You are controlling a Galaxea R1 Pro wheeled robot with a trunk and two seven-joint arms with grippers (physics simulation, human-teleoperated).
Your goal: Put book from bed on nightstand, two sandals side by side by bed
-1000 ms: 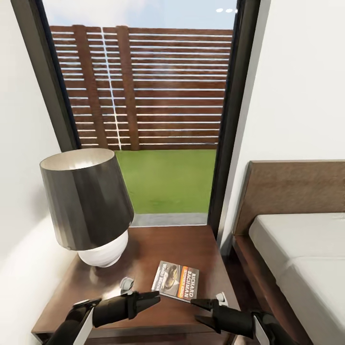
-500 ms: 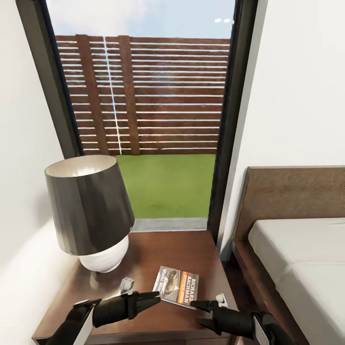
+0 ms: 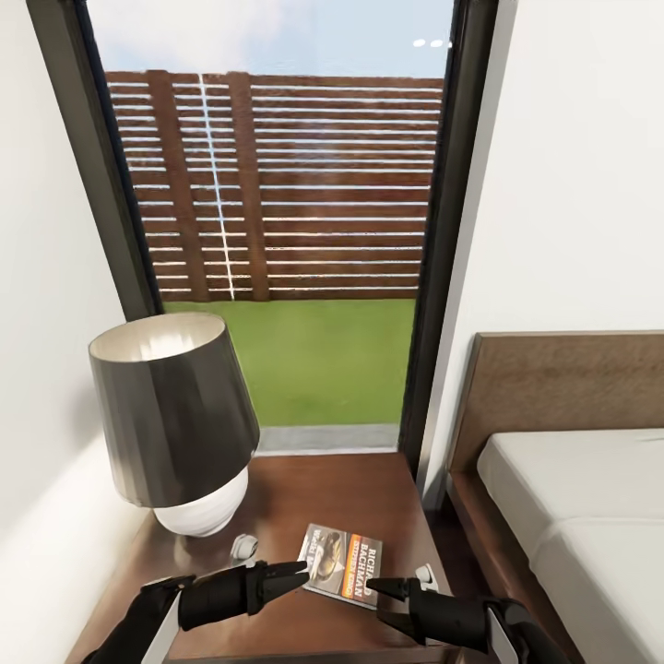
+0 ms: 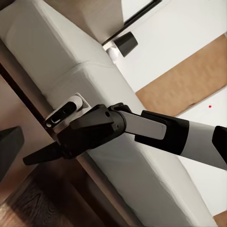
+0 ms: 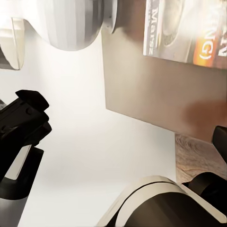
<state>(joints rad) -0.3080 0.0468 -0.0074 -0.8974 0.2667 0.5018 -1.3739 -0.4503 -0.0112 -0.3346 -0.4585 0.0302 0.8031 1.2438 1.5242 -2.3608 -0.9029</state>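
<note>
Now the book [image 3: 342, 563] lies flat on the nightstand [image 3: 323, 489], near its front edge, cover up w/ the orange band and white lettering showing. Nothing grips it. Left gripper [image 3: 295, 576] hovers just left of the book, fingers spread wide open, nothing between them. Right gripper [image 3: 383, 599] sits just right of the book's near corner, fingers parted a bit, one above the other, also holding nothing. Whether either tip touches the book, can't tell.

Lamp [image 3: 175, 415] w/ dark shade and white ribbed base stands at the nightstand's left rear, well apart from the book. A small grey-white object [image 3: 243, 547] lies between lamp base and left gripper. Bed [image 3: 572, 516] is to the right, mattress pale grey, brown headboard against the wall. Glass door [image 3: 295, 231] behind the nightstand looks onto grass and a slatted fence.

Vs 1 s ago: whole head view has slid downward, so lamp, nightstand, headboard and book all sit lower in frame; that's camera motion. Book keeps the same spot on the nightstand top. Both grippers stay at about the same place in frame, same finger spacing.

Left wrist view: the right arm [image 4: 142, 127] crosses in front of the mattress. Right wrist view: book cover [image 5: 189, 28] on the wood top, lamp base [image 5: 71, 23] nearby.
</note>
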